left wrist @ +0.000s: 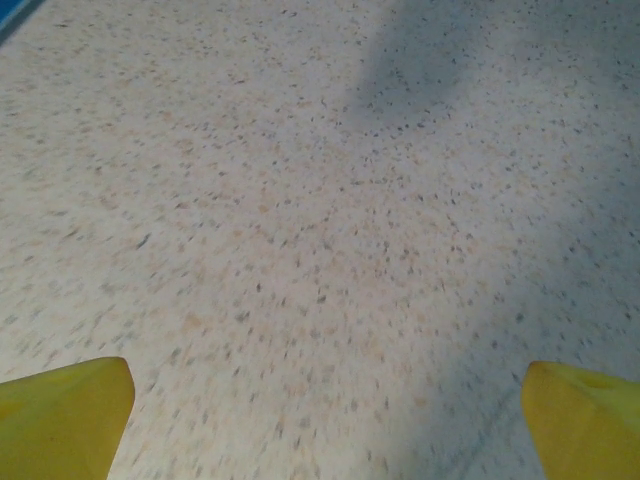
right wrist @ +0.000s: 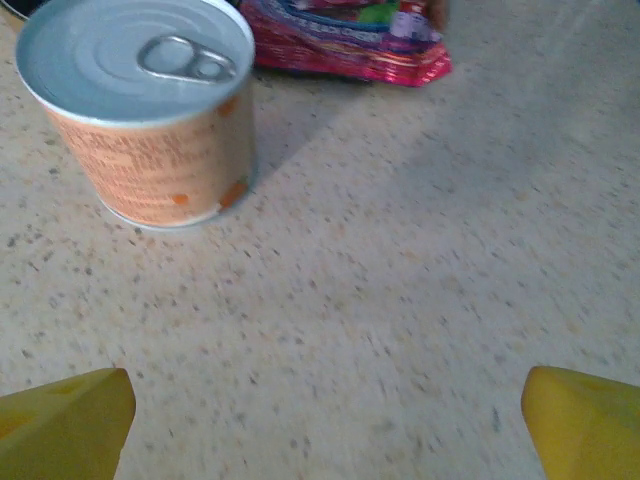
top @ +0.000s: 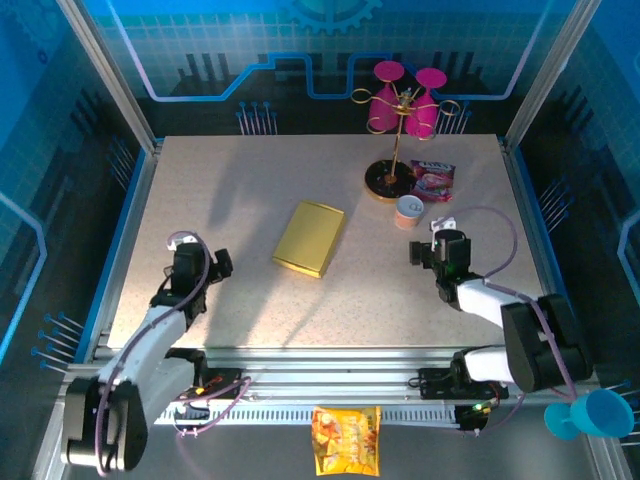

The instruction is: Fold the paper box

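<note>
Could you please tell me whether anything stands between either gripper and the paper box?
Nothing visible does: bare table separates the paper box from the left gripper and right gripper; the can sits farther back, off that line.

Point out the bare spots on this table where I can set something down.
Widest bare patch: the left and far-left tabletop, between the table's left edge and the paper box. Also free: the near strip between the left gripper and the right gripper. Crowded: the far right, around the cup stand, pink snack packet and can.
</note>
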